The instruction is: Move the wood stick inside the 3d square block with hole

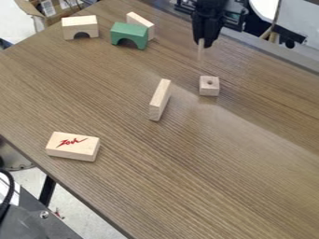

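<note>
The near part of the wood-grained tabletop (205, 200) lies closest to the camera, its brown streaks running at a slant. Past its left edge I see a dark grey case (37, 224), a black cable (9, 191), a black table leg (47, 190) and pale floor (81, 205). A flat block (72, 150) on the table's left side bears red, handwritten-looking lettering on its top. Nearer the middle, a slim block (160, 100) stands on edge. My gripper (204, 44) hangs down over the far side of the table, fingers (209, 41) clamped on the upper end of the wood stick (200, 52), which points downward. The stick is apart from the square block (209, 87) on the tabletop, whose round hole (210, 82) faces up. Toward the far left stand a pale arch block (79, 25) and a green arch block (129, 31), with a pale oblong block (142, 21) just behind the green one. Beyond the table's far left edge, a cardboard box (27, 6) sits beside white labels (48, 8) with print too small to tell.
</note>
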`<state>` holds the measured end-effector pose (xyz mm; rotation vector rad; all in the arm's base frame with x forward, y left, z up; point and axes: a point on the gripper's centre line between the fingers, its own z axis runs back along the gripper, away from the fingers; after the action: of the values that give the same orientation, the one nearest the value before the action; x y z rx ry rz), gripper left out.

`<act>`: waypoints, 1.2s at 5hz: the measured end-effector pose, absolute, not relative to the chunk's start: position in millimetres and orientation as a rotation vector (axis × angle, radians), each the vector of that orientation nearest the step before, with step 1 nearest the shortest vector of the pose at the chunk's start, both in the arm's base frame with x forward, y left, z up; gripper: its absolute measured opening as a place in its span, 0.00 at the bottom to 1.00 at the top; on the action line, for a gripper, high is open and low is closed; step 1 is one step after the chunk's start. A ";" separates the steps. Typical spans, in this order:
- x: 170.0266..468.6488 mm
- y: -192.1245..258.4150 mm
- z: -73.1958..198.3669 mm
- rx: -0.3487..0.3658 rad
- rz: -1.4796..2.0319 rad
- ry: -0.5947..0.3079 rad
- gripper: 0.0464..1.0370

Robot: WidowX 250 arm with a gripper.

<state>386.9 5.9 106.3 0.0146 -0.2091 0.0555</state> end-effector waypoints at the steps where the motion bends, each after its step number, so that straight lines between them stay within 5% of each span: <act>1: 388.1 1.1 94.8 0.006 0.045 -0.181 0.04; 6: 393.1 -5.8 82.1 -0.004 0.036 -0.158 0.04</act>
<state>393.1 -5.8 82.1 -0.0039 -0.1580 0.0361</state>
